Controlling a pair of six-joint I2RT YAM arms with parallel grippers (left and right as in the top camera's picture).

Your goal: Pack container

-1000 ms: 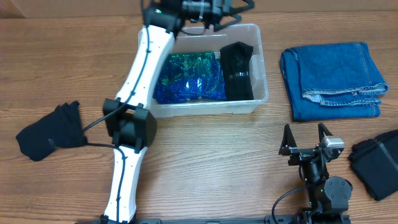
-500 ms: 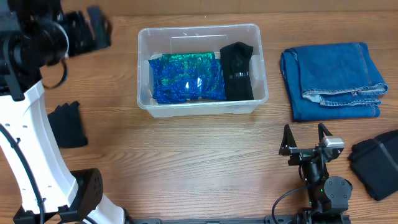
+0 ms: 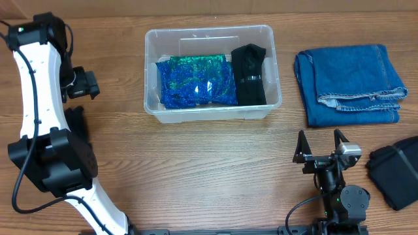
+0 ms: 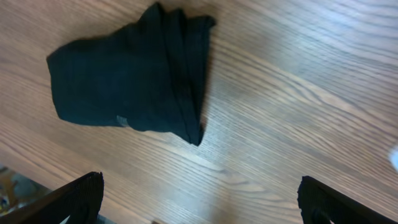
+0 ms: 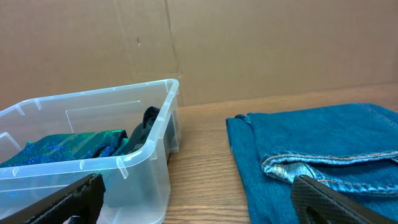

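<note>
Container (image 3: 209, 30) stands upright at the far middle of the table (image 3: 215, 170). Inside it, a blue-green sparkly cloth (image 3: 196, 81) fills the left part and a black bundle (image 3: 249, 73) lies along the right wall.

Your left gripper (image 4: 199, 183) hangs above the table's left side, well apart from the container. Its jaws are wide apart with nothing between them, and a folded black cloth (image 4: 134, 78) lies just ahead.

Your right gripper (image 3: 319, 138) sits near the front edge, jaws apart and empty, facing the container.

Folded jeans (image 3: 349, 81) lie right of the container, not touching it. Another dark cloth (image 3: 395, 171) lies at the right edge.
</note>
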